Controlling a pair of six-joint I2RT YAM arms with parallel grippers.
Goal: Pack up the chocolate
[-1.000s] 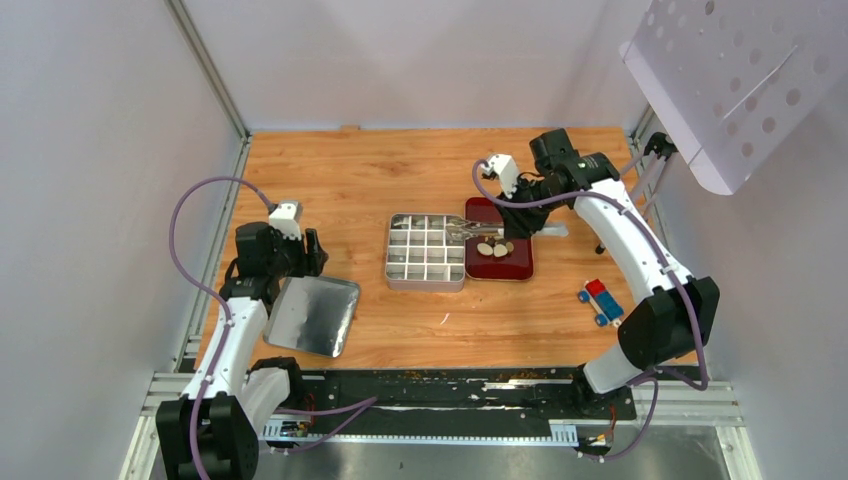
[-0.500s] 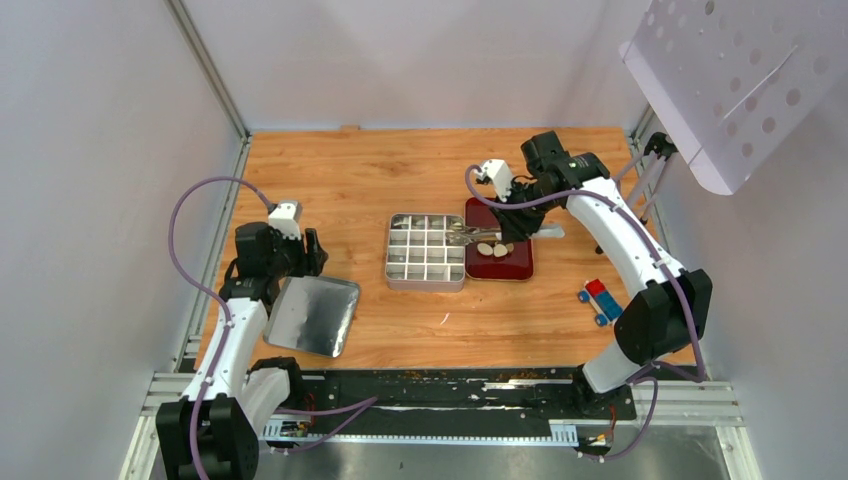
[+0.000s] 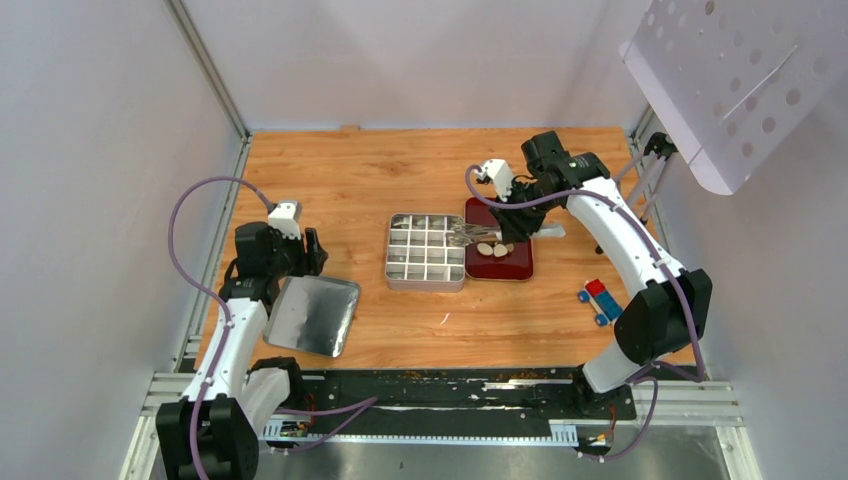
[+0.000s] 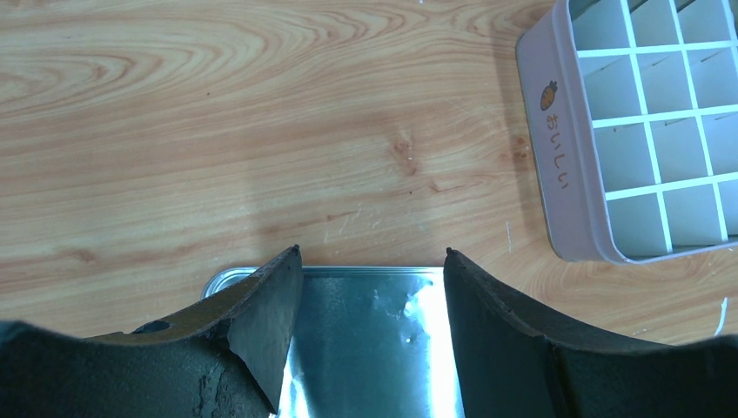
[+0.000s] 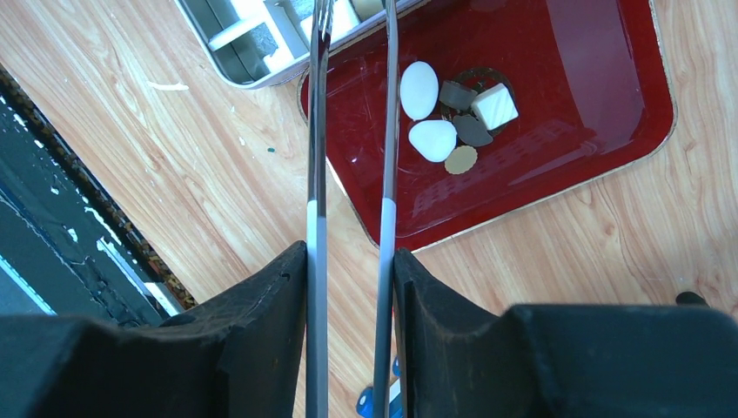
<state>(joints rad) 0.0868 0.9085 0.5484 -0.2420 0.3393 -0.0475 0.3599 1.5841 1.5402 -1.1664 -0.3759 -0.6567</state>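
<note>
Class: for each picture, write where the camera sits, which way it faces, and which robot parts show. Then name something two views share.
Top camera: above and behind the arms, looking down on the table; both whole arms show.
Left wrist camera: on the left arm, looking down past the open left gripper at a silver lid and the tin.
Right wrist camera: looking along the tongs in the right gripper to the red tray of chocolate.
Shared: both wrist views catch the tin.

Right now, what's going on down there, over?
Left gripper open over lid. Right gripper shut on tongs, tips at tin. Chocolate on red tray. Nothing between tray and tin.
</note>
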